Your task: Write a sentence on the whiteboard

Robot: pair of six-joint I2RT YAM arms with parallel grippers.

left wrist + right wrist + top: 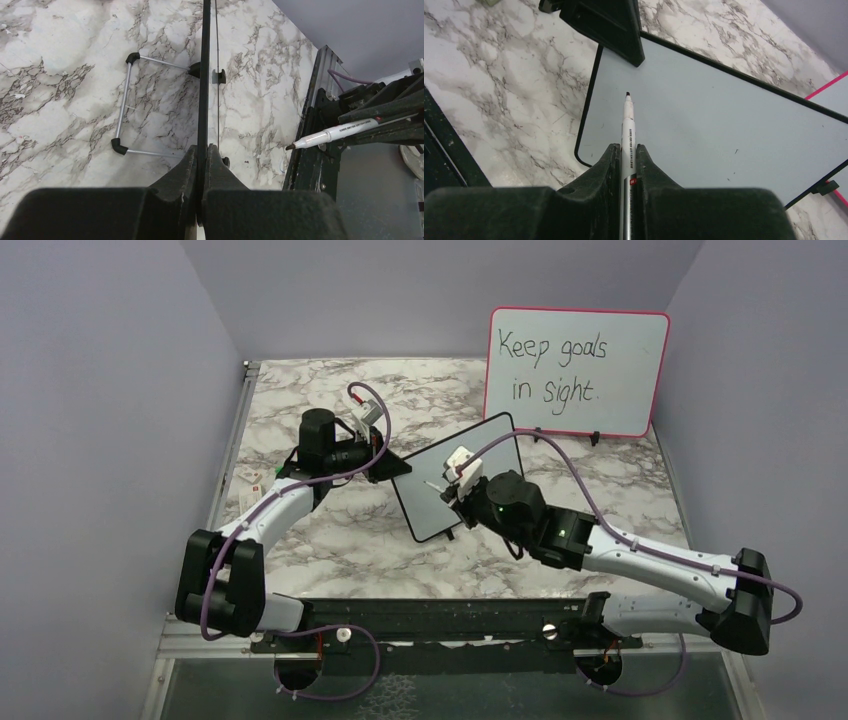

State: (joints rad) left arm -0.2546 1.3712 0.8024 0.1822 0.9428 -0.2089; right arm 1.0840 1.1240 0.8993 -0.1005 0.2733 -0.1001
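Observation:
The whiteboard point(428, 498), small with a thin black frame, stands tilted at the table's middle. Its face point(704, 115) is blank; no reddish-brown sentence shows. My left gripper point(392, 468) is shut on its left edge, seen edge-on in the left wrist view point(203, 75) between my jaws point(203, 150). My right gripper point(626, 147) is shut on a white marker point(627, 120) with a dark tip, pointing at the board's left part. In the left wrist view the marker point(335, 132) has its tip a short way off the face.
The larger pink-framed board point(575, 370) reading "Keep goals in sight" leans at the back right. The whiteboard's wire stand point(127, 105) lies on the marble behind it. A small pale item point(250, 477) lies at the left edge. A black rail point(440, 615) runs along the front.

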